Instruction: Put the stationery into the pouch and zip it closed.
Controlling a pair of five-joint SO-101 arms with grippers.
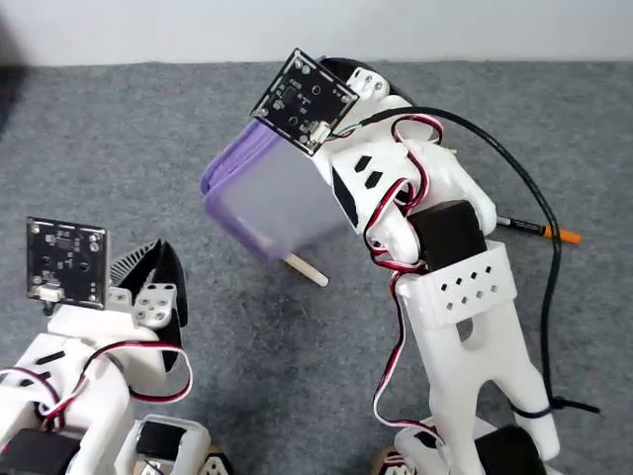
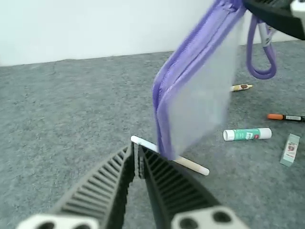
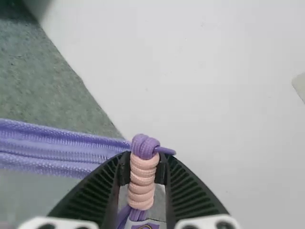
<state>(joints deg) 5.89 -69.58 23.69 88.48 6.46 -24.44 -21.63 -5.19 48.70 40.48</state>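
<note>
I count one pouch, purple at the edges with a cloudy clear side, and two grippers. Of stationery I count five pieces, one of each kind: a white pen, a glue stick, a marker with an orange cap, a small eraser and a short pencil. All five lie outside the pouch on the grey table cover.

The right gripper is pressed together on the pink coil that hangs at the end of the purple zipper, with a purple knot just above the jaws. The pouch hangs tilted from this grip, raised above the table. Its lower corner is over the white pen, but I cannot tell if it touches the pen. A purple loop hangs down from the upper end of the pouch.

The left gripper has its jaws pressed together with nothing between them. In the high view it is high over the table, apart from the pouch, and the white pen lies between them. The glue stick, marker, eraser and pencil are beyond the pouch, on the side of the right arm.
</note>
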